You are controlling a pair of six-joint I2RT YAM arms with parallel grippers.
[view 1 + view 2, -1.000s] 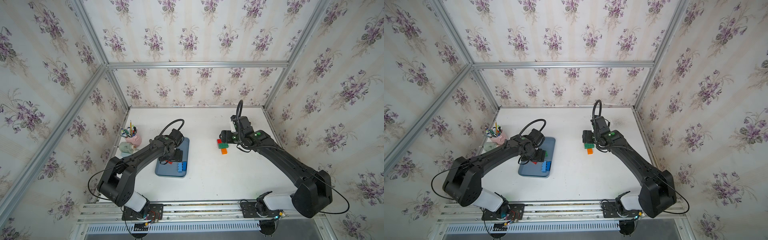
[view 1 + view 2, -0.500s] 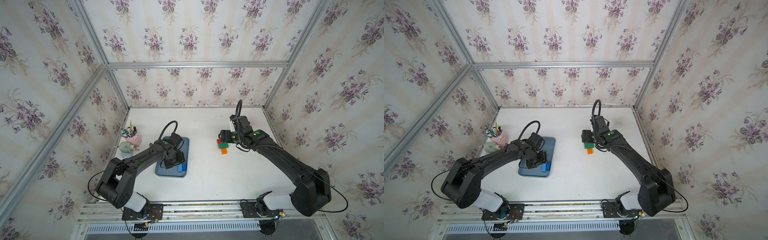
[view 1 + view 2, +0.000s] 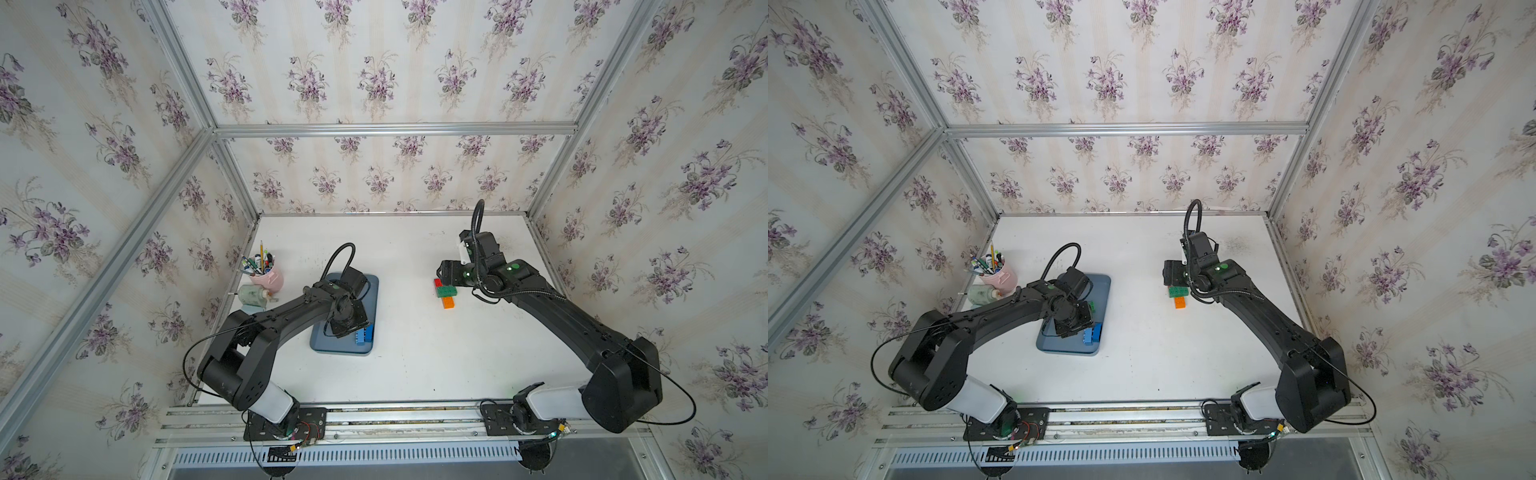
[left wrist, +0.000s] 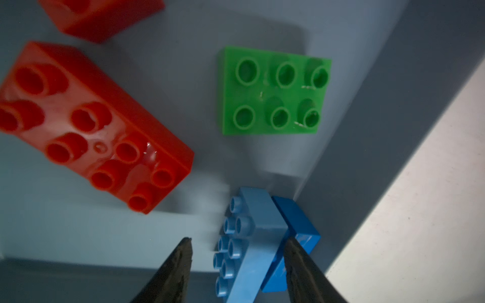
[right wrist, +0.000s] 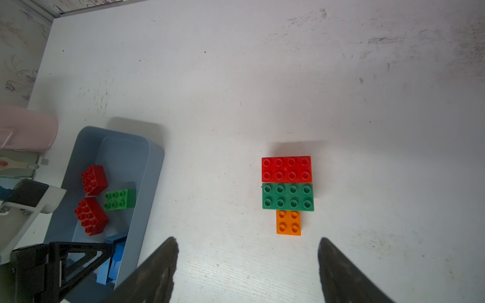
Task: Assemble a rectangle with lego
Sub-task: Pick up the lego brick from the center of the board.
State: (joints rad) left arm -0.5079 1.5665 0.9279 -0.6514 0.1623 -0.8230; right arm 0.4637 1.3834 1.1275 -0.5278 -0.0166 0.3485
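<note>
In the left wrist view my left gripper (image 4: 237, 240) is low in the grey-blue tray (image 4: 78, 230), open and straddling two blue lego bricks. The light blue brick (image 4: 258, 230) lies on its side between the jaws, and a darker blue brick (image 4: 301, 225) leans against it. One fingertip (image 4: 291, 249) touches the darker brick; a gap remains on the studded side. A light green brick (image 4: 273, 91) and two red bricks (image 4: 91, 126) also lie in the tray. My right gripper (image 5: 248, 240) hangs open and empty above the table. Just beyond it lie a joined red (image 5: 286, 169), dark green (image 5: 288, 196) and orange (image 5: 288, 223) brick.
A pink pen cup (image 3: 270, 276) and a small bottle (image 3: 253, 293) stand by the left wall, beside the tray (image 3: 372, 299). Patterned walls with metal rails enclose the white table (image 3: 415, 365) on three sides. The arm bases sit along the front rail.
My left gripper has moved toward the tray's front end, down over the blue bricks, and its jaws have narrowed. The right arm has stayed still.
</note>
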